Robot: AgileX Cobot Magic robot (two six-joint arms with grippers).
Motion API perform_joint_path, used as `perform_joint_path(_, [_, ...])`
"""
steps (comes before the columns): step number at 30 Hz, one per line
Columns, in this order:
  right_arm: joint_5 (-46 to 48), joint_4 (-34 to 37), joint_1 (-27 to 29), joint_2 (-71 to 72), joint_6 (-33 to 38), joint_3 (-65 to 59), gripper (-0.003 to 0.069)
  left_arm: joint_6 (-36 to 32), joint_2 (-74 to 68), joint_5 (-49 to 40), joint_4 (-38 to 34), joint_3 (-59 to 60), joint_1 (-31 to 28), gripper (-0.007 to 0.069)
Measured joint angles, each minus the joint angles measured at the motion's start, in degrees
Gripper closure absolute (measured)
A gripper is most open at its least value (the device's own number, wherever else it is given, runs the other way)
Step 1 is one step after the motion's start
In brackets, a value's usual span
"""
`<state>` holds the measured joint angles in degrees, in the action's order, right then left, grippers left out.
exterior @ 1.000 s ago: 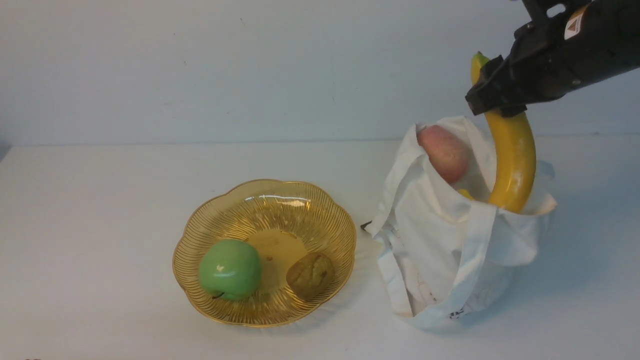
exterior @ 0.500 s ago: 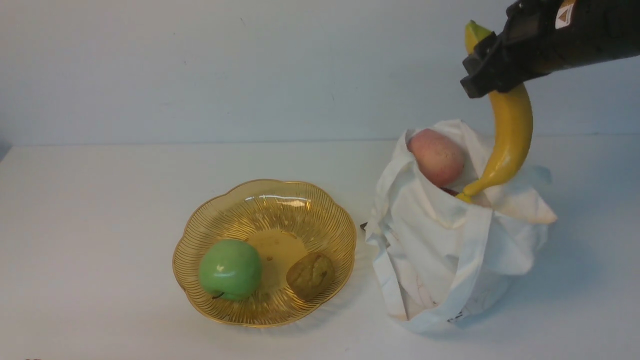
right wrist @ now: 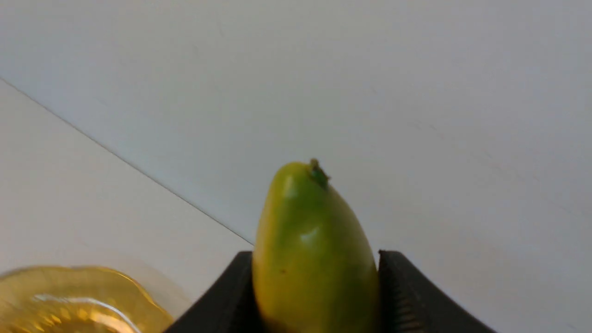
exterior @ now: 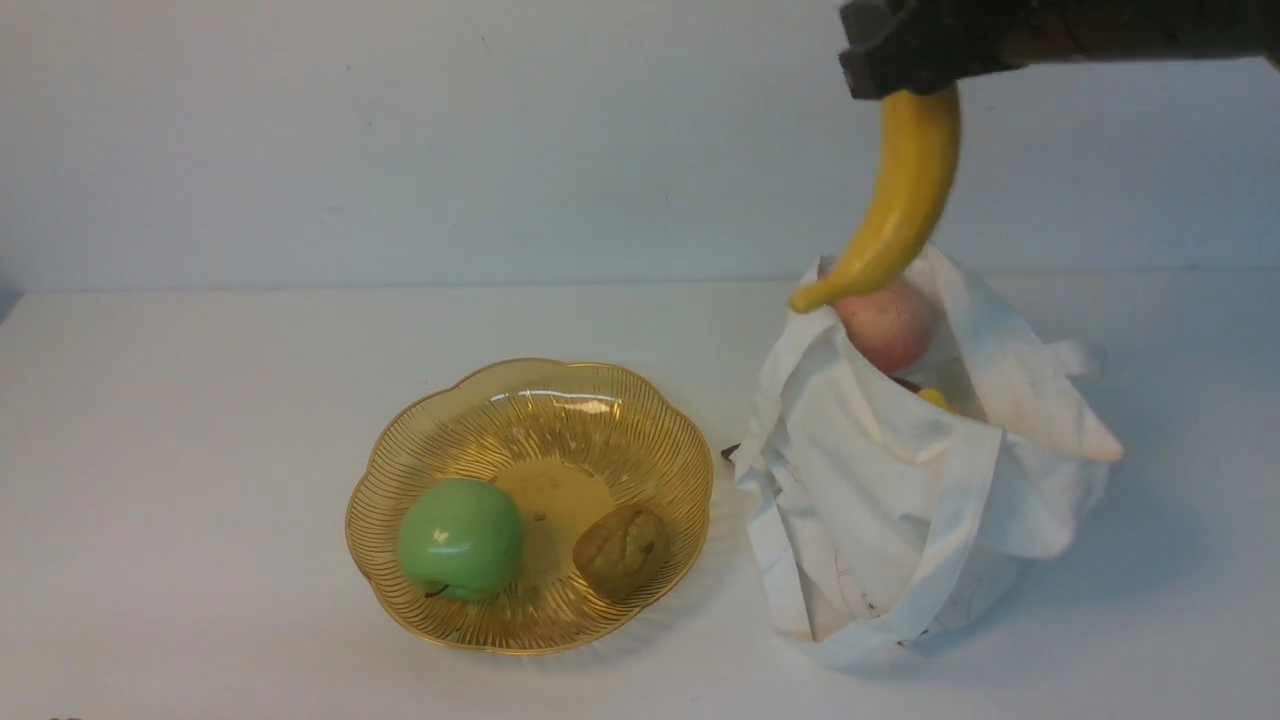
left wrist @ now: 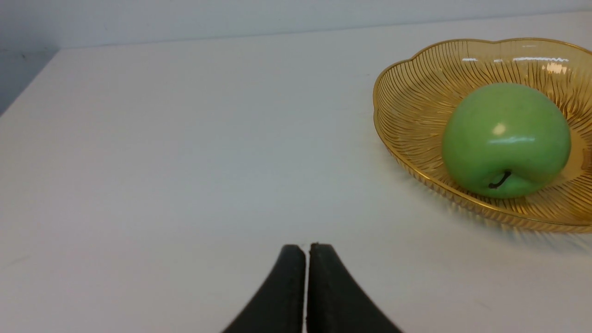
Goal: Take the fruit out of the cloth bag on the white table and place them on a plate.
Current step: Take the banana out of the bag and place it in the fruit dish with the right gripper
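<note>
In the front view the right gripper [exterior: 893, 72] is at the top edge, clamped on the upper end of the banana [exterior: 908, 180]. The banana hangs down from it in a curve. Its lower tip reaches the rim of the bag [exterior: 900, 500], and I cannot tell whether it touches the cloth. The bag stands open on the table [exterior: 200, 400], right below the gripper. A pink fruit [exterior: 885, 325] sits at its mouth, with a sliver of lemon [exterior: 935, 398] just beside it, deeper in. The plate [exterior: 420, 440] lies below the gripper and off to its left, well apart from it but just beside the bag. It holds a green apple [exterior: 460, 538] and a brown wrinkled lump [exterior: 622, 550]. In the left wrist view the left gripper [left wrist: 306, 259] has its fingers pressed together on nothing, low over the table [left wrist: 162, 138]. The plate [left wrist: 393, 115] with the apple [left wrist: 506, 138] lies ahead of it, apart. In the right wrist view black fingers [right wrist: 407, 291] squeeze the banana's [right wrist: 314, 240] greenish end from both sides, and its stem tip pokes out past them. A blurred edge of the plate [right wrist: 69, 296] shows beyond.
</note>
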<state>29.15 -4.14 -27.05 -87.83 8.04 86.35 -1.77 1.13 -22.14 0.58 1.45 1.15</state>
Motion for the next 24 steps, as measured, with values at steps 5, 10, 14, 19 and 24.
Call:
perform_joint_path(5, [-0.11, 7.46, -3.37, -4.13, 1.24, 3.42, 0.0359, 0.0, 0.0, 0.0, 0.0, 0.0, 0.0, 0.0632])
perform_joint_path(10, [0.76, 17.81, -4.36, -13.2, 5.34, 4.03, 0.0359, 0.0, 0.0, 0.0, 0.0, 0.0, 0.0, 0.0632])
perform_joint_path(14, [-0.16, 26.46, -5.63, -18.58, 11.11, 4.03, 0.0359, 0.0, 0.0, 0.0, 0.0, 0.0, 0.0, 0.0632])
perform_joint_path(19, [-1.53, 36.05, -6.24, -24.9, 18.12, 6.35, 0.0359, 0.0, 0.0, 0.0, 0.0, 0.0, 0.0, 0.0632])
perform_joint_path(24, [-1.42, 40.75, -6.29, -29.59, 22.35, 8.91, 0.0359, 0.0, 0.0, 0.0, 0.0, 0.0, 0.0, 0.0632])
